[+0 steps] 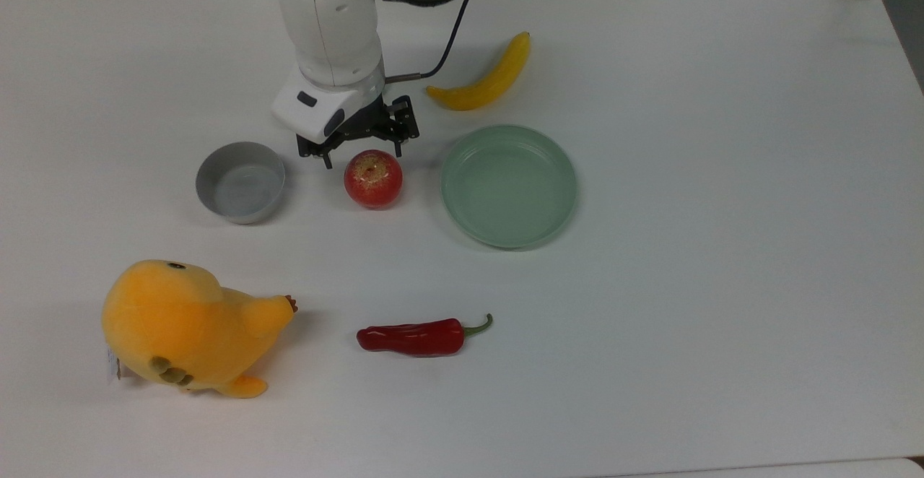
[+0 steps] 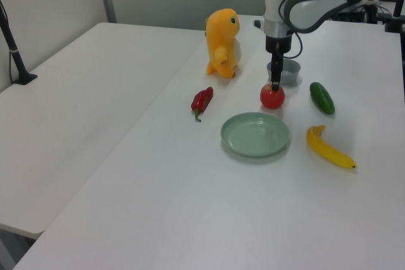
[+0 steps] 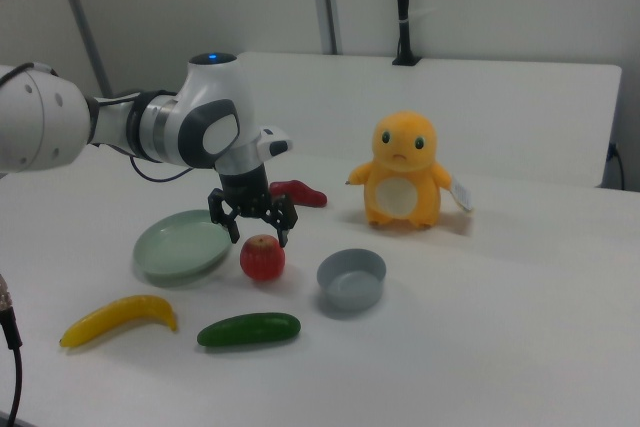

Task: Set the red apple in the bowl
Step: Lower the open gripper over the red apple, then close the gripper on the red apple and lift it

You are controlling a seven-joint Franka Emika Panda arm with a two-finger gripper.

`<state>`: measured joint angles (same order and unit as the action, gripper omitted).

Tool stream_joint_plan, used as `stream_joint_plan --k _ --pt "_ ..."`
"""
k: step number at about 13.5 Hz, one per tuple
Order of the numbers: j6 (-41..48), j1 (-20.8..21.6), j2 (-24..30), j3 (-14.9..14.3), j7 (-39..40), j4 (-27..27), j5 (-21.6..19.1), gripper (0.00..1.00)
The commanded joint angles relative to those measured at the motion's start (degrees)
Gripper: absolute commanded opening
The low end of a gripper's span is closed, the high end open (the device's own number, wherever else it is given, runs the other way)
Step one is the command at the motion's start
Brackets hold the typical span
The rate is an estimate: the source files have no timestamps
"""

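Red apple (image 1: 373, 179) sits on the table between bowl (image 1: 240, 181) and green plate (image 1: 508, 185); the gripper (image 1: 363, 155) hovers over it, fingers spread wide. It should drop straight, straddle the widest part, then squeeze gently.

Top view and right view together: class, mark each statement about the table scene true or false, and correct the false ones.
1. The round glossy red apple lies inside the small round grey bowl. False: it sits on the white table, between the bowl and the shallow pale green plate.
2. The end effector is open just above the apple. True.
3. The long red chili pepper lies on the plate. False: it lies on the table, apart from the plate.
4. The grey bowl is empty. True.
5. In the right view, the dark green cucumber lies nearer the camera than the apple. True.
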<state>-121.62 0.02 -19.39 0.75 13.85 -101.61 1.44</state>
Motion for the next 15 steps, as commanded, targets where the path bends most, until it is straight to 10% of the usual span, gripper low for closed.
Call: stream_joint_plan --k 1,7,11,15 --pt "-2.66 0.07 -1.52 -0.31 0.83 -0.7 1.45 1.0" --pt "-2.92 0.07 -2.14 -0.31 0.83 -0.61 1.46 1.0" --pt "-2.57 0.07 -1.97 -0.22 0.74 -0.52 1.46 0.55" --pt "4.78 -0.37 2.33 -0.22 0.74 0.61 1.37 0.51"
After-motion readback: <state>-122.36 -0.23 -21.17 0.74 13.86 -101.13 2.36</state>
